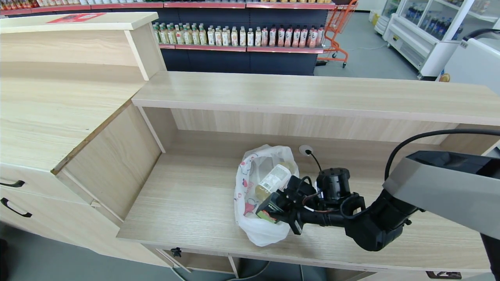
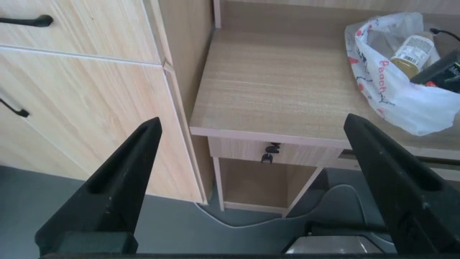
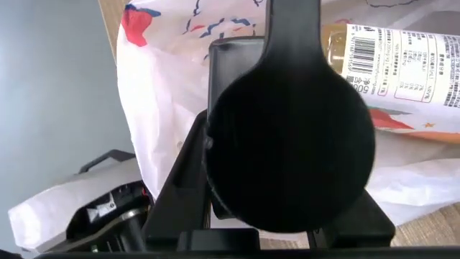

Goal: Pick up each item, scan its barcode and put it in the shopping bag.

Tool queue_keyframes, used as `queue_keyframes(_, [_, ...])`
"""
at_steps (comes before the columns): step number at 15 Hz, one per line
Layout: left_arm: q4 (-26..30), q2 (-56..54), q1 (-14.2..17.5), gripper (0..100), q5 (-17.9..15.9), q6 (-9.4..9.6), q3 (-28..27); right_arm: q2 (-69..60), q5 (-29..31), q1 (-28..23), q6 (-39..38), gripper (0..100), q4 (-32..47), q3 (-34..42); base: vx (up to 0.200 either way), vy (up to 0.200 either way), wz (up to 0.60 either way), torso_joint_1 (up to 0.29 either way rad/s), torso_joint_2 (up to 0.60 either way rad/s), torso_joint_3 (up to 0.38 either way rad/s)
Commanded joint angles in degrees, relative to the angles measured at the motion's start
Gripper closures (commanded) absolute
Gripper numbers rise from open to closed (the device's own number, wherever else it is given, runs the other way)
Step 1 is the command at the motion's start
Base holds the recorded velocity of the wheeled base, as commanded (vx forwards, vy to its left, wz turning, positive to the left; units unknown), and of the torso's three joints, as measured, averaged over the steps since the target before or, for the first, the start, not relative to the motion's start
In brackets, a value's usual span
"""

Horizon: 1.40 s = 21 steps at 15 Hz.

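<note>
The white shopping bag lies on the lower desk, its mouth facing my right arm. A pale drink bottle with a white label rests inside it. My right gripper sits in the bag's mouth, opening around a dark item with green and red on it. In the right wrist view that dark round item hides the fingers, with the bag and bottle behind. My left gripper hangs open on the left, higher than the desk top, far from the bag.
A black cable runs from a hole at the back of the desk, just right of the bag. A raised counter overhangs the desk. A cabinet with drawers stands to the left.
</note>
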State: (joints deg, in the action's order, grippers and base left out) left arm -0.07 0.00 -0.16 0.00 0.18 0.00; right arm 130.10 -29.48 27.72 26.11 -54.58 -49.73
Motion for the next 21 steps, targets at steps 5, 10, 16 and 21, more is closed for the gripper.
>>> queue_keyframes(5, [-0.01,0.09,0.07,0,0.00,-0.01,0.00,-3.62,-0.32,-0.39,-8.62,0,-1.06,-0.02,0.000,0.000,0.00,0.000,0.00,0.000])
queue_keyframes(10, [-0.01,0.09,-0.02,0,0.00,-0.01,0.00,-13.47,-0.14,-6.72,-27.78,0,2.46,-0.28,0.000,0.000,0.00,0.000,0.00,0.000])
queue_keyframes(16, [-0.01,0.09,-0.02,0,0.00,-0.01,0.00,-33.59,-0.41,-23.94,-31.91,0,13.01,5.60,0.000,0.000,0.00,0.000,0.00,0.000])
queue_keyframes(21, [-0.01,0.09,-0.02,0,0.00,-0.01,0.00,-65.67,4.96,-34.05,-25.06,0,27.77,23.36,0.000,0.000,0.00,0.000,0.00,0.000])
